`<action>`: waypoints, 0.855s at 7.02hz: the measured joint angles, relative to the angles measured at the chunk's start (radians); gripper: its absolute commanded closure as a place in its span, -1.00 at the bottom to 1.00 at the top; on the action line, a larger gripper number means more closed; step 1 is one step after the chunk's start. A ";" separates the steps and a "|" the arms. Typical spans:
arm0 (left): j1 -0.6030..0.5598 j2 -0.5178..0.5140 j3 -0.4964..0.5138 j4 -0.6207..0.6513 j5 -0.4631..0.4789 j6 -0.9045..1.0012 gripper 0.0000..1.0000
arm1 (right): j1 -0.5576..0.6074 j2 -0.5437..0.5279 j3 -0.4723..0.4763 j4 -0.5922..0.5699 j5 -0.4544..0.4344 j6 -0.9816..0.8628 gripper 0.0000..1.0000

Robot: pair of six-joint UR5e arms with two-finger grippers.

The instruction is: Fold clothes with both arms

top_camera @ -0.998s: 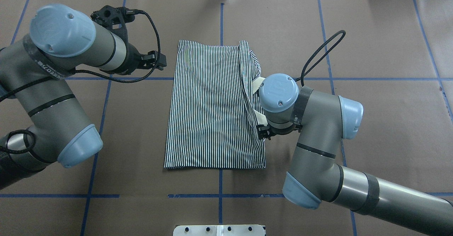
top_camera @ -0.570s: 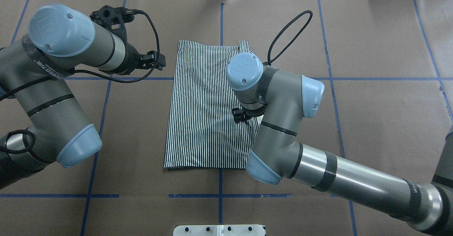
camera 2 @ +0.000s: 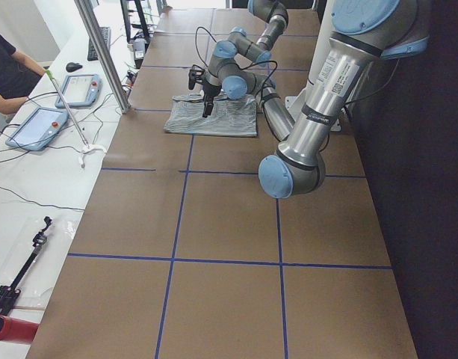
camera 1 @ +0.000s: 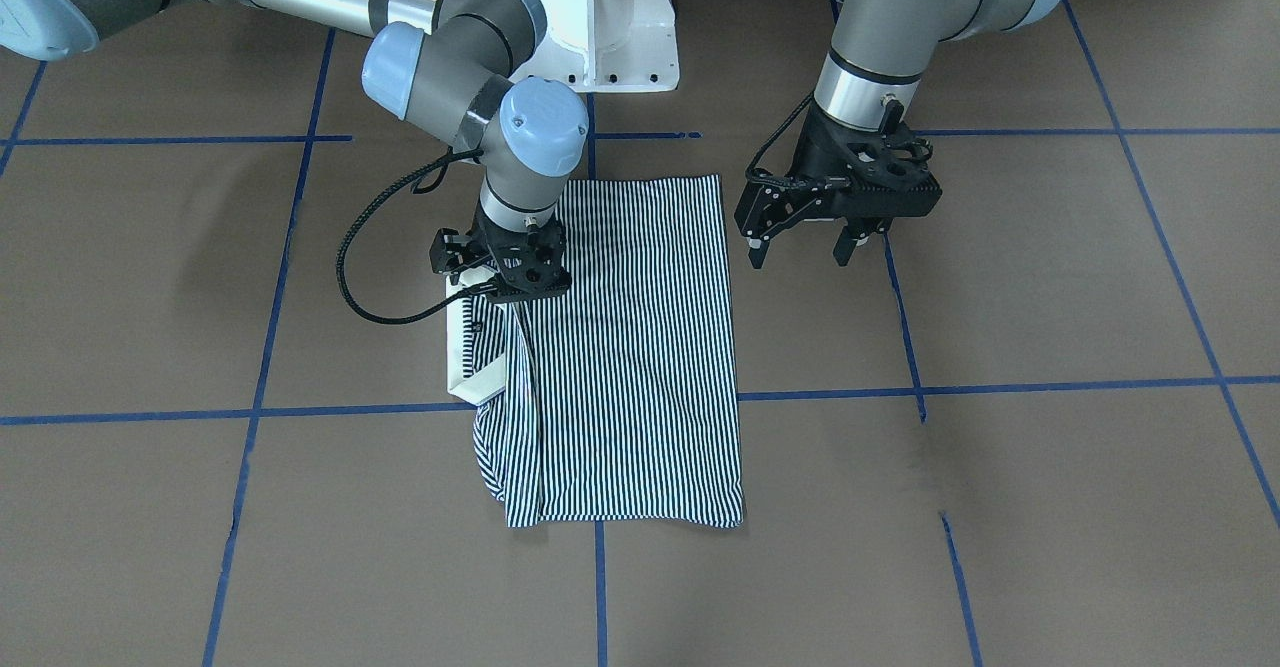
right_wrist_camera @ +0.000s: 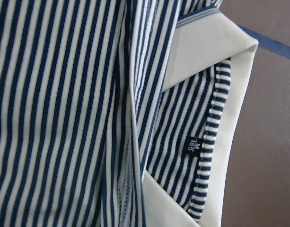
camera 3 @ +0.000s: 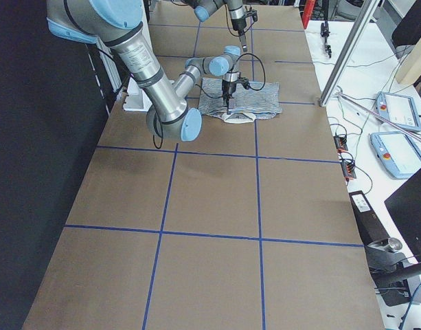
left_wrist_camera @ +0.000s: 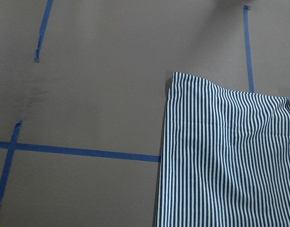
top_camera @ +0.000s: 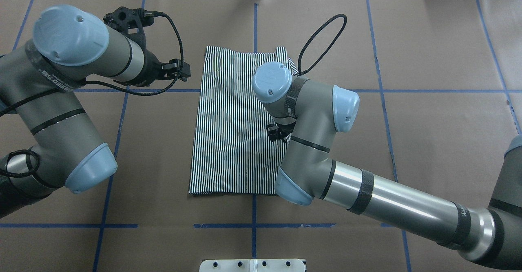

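The striped polo shirt [top_camera: 232, 121] lies flat on the brown table, its long side running away from the robot. My right gripper [camera 1: 505, 292] hangs over the shirt's right part, wide open and low. The white collar [camera 1: 465, 347] shows beside it. The right wrist view is filled by stripes [right_wrist_camera: 64, 94], the collar [right_wrist_camera: 206, 61] and a small neck label [right_wrist_camera: 193, 145]. My left gripper [camera 1: 798, 250] is open and empty, hovering just off the shirt's left edge. It also shows in the overhead view [top_camera: 179, 70]. The left wrist view shows the shirt's far left corner [left_wrist_camera: 230, 156].
The white pedestal base [camera 1: 600, 37] stands at the robot's side of the table. Blue tape lines [top_camera: 122, 90] cross the brown table cover. Beyond the far edge are a metal post [camera 2: 101, 52], tablets [camera 2: 45, 123] and cables.
My right gripper has moved left from the shirt's right edge to over the shirt. The right arm now covers the shirt's right side. The left arm has not moved.
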 measured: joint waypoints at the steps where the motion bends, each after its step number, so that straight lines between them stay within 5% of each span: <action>1: 0.000 0.001 0.001 -0.001 0.001 0.000 -1.00 | -0.003 -0.002 -0.003 0.001 0.000 -0.001 -1.00; 6: 0.000 -0.004 0.002 0.000 0.001 0.000 -1.00 | 0.004 -0.025 -0.003 0.000 -0.001 -0.004 -1.00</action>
